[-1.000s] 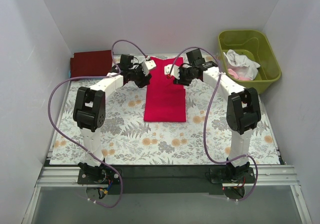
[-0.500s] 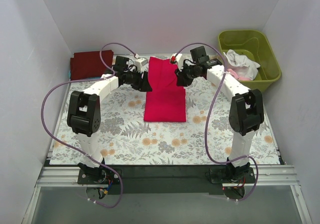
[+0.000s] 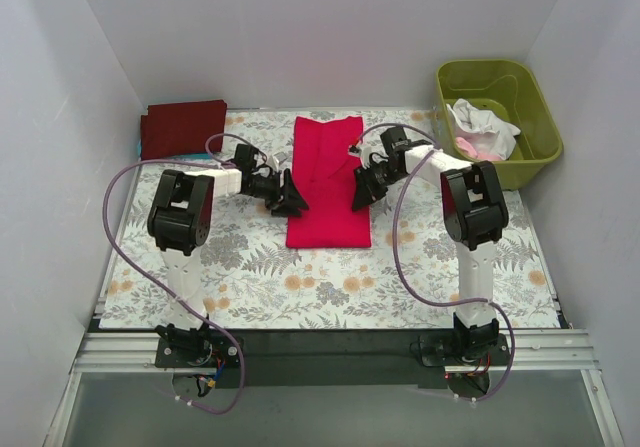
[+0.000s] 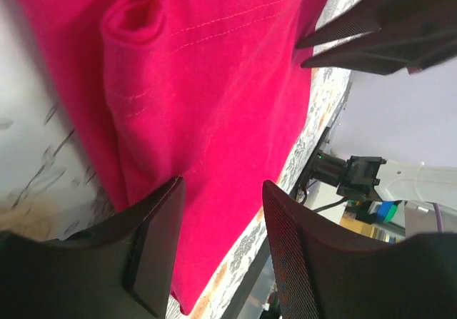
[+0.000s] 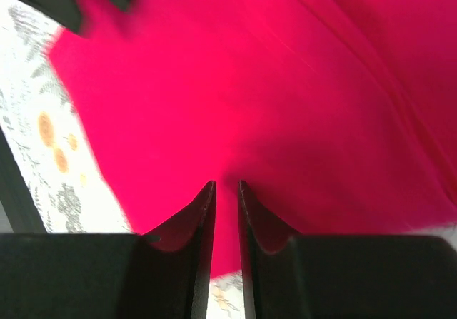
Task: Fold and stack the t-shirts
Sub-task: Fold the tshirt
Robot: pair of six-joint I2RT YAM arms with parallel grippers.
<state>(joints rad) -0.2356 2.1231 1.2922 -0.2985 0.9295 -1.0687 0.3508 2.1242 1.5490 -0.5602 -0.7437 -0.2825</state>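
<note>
The bright red t-shirt [image 3: 328, 182] lies as a long folded strip in the middle of the floral cloth. My left gripper [image 3: 295, 199] is low at its left edge and open. In the left wrist view its jaws [image 4: 221, 185] stand wide apart over the red cloth [image 4: 214, 83]. My right gripper [image 3: 360, 195] is at the shirt's right edge. In the right wrist view [image 5: 226, 183] its jaws are a narrow slit apart with red cloth [image 5: 214, 83] in the slit. A folded dark maroon t-shirt [image 3: 182, 127] lies at the back left.
The olive-green tub [image 3: 485, 64] stands at the back right with a white shirt [image 3: 480, 122] and a pale pink one [image 3: 485, 149] in it. The floral table cloth [image 3: 250, 267] covers the table. White walls close in on the left, back and right.
Both grippers were part open above the red shirt half a second ago. Now both grippers have dropped nearer to the shirt's side edges, and the right is nearly closed.
</note>
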